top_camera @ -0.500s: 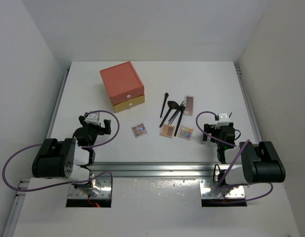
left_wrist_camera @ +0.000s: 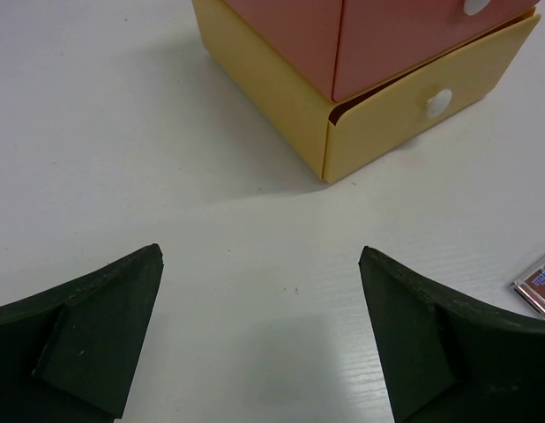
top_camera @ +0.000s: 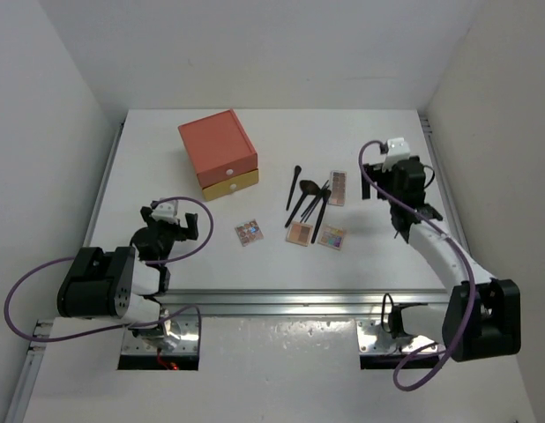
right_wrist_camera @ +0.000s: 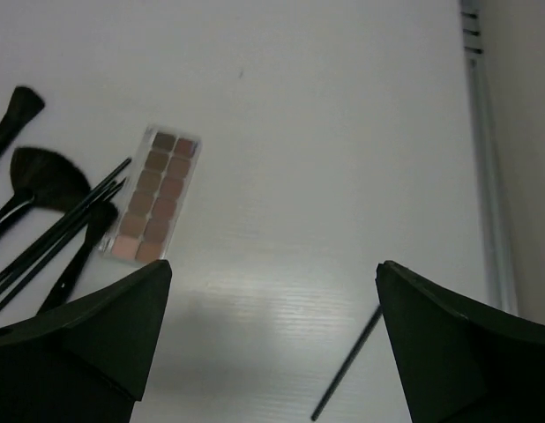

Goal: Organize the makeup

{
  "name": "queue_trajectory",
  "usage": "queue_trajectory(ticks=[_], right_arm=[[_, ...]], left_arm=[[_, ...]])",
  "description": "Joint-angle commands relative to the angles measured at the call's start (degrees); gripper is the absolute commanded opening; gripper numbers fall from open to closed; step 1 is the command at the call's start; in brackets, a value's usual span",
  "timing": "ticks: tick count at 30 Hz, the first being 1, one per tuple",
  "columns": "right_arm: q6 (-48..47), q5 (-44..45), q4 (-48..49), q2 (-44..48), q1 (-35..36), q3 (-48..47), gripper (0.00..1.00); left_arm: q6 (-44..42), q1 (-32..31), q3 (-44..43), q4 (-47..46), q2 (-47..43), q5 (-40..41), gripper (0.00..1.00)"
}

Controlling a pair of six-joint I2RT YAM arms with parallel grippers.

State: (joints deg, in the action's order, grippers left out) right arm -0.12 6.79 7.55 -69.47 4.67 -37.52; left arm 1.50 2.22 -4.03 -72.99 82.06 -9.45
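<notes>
Left gripper [left_wrist_camera: 261, 256] and right gripper [right_wrist_camera: 272, 269] are hanging with jaws gaping, empty.
The long palette [right_wrist_camera: 152, 196] is showing 2 columns of brown-pink pans, black brushes [right_wrist_camera: 56, 231] fanning just left.

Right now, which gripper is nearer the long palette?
Right. The right gripper is just right of the long palette; the left gripper is far off to its left.

The table [top_camera: 167, 132] is white and smooth, finely grained, with a soft sheen. At eleven o'clock on it, the drawer box [top_camera: 218, 145] looks matt, and its knob [left_wrist_camera: 440, 100] is glossy white. The long palette [right_wrist_camera: 153, 196] has a clear glossy plastic case and matt powder pans. The brushes [right_wrist_camera: 48, 176] have soft bristles and smooth black handles. The left gripper [left_wrist_camera: 261, 264] and right gripper [right_wrist_camera: 272, 273] have matt black, faintly rough fingers. At six o'clock lies a brushed metal rail [top_camera: 281, 304].
</notes>
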Motion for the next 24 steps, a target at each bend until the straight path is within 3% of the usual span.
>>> queue_trajectory(ticks=[1,4,8,10,13,14,16,17,18,20,24], right_arm=[[-1.4,12.1,-13.3,-3.1,0.5,-9.9,1.00],[3.4,17.6,-24.8,-9.7,0.2,-19.1,1.00],[11.7,7.0,-43.4,-17.1,-4.4,-34.8,0.96],[14.6,6.0,-47.0,-20.1,-4.4,-36.4,0.88],[16.7,4.0,-44.6,-19.8,-2.7,-35.5,0.83],[16.8,4.3,-42.7,-19.7,-1.1,-35.5,0.83],[15.0,3.8,-41.0,-19.0,2.0,-36.7,0.82],[14.3,3.3,-38.9,-19.0,3.1,-37.0,0.82],[13.6,1.0,-36.8,-19.1,6.8,-38.5,0.82],[12.9,-1.2,-33.4,-20.5,9.0,-39.6,0.82],[16.3,-8.4,-25.9,-26.2,18.2,-45.9,0.73]], left_arm=[[-1.1,-0.5,-1.2,-3.6,-0.5,0.9,1.00],[-1.1,-0.5,-1.2,-3.6,-0.5,0.9,1.00],[-1.1,-0.5,-1.2,-3.6,-0.5,0.9,1.00],[-1.1,-0.5,-1.2,-4.2,-0.5,0.9,1.00],[-0.5,0.0,-3.2,1.2,-2.9,-0.9,1.00],[-1.8,0.5,-4.2,5.5,-6.8,-5.9,1.00],[-7.3,0.5,-11.2,19.5,-12.5,-9.9,1.00],[-13.7,-0.8,-14.4,35.0,-14.6,-11.2,1.00],[-15.3,-1.3,-17.3,41.4,-17.4,-11.8,1.00],[-14.6,-0.8,-23.8,52.1,-19.4,-9.4,1.00],[-10.5,1.4,-34.9,58.1,-20.0,-2.4,1.00]])
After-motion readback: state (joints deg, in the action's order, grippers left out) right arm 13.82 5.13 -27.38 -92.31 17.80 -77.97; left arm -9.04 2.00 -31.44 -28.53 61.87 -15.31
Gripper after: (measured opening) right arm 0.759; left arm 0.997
